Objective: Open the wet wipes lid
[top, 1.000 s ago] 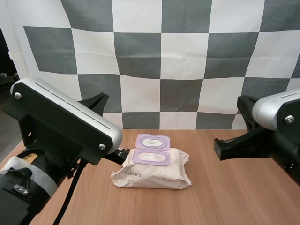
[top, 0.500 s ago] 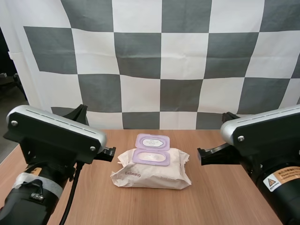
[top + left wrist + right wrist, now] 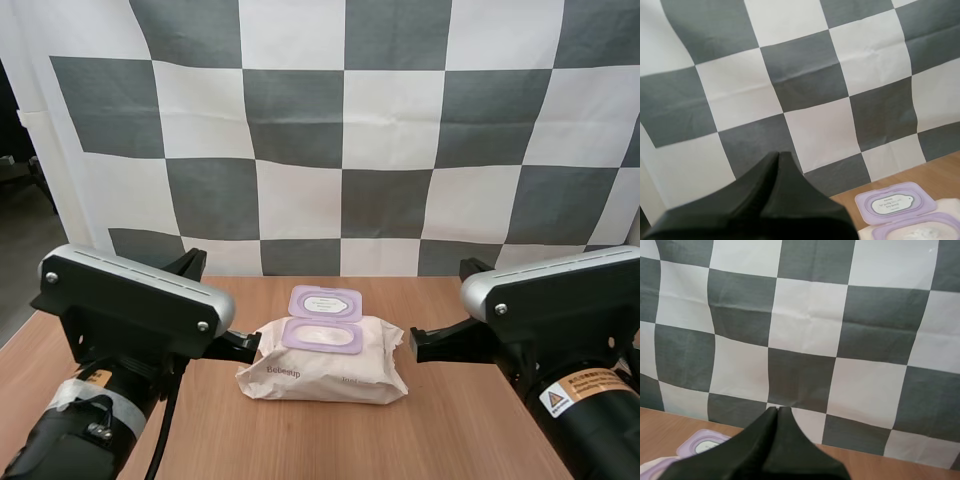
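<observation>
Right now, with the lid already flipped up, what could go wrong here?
Both shut hands sit high, close beside the pack, the left hand at one end and the right hand at the other. A sideways swing lower down could shove the soft pack across the table.
The lid lies folded back, open; a bump might flip it shut.
</observation>
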You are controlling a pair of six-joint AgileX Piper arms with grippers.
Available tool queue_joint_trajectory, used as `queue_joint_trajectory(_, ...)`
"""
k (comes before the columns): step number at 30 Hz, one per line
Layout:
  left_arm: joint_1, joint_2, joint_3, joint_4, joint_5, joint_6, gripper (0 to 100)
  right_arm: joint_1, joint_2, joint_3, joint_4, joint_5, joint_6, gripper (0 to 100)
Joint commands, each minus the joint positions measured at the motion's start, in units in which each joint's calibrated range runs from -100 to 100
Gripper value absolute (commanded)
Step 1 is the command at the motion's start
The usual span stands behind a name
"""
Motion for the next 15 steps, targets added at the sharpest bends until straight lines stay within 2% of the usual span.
queue_joint_trajectory(1, 0.25, 0.0, 2.44, 0.1, -2.11, -11.58, 0, 0.06, 0.0, 4.72, 0.4, -2.32, 1.3, 0)
queue_joint_trajectory(4, 0.25, -0.34, 6.31, 0.24, 0.06, -12.29, 0, 0.06, 0.0, 7.99, 0.43, -2.32, 1.44, 0)
queue_joint_trajectory(7, 0.25, -1.3, 7.75, 1.59, 4.0, -13.1, 0, 0.06, 0.0, 10.75, 0.43, -2.32, 6.16, 0)
queue_joint_trajectory(9, 0.53, -1.3, 7.75, 5.66, 9.55, -16.58, 0, 0.06, 0.0, 12.02, 0.33, -2.32, 7.94, 0)
queue_joint_trajectory(13, 0.56, -1.3, 7.75, 22.11, 14.57, -33.72, 0, -0.03, 0.0, 13.11, -1.84, -0.74, 8.08, 0)
queue_joint_trajectory(15, 0.56, -1.3, 7.75, 33.39, 17.83, -46.98, 0, -0.08, 0.0, 13.11, -2.19, 3.03, 8.85, 0)
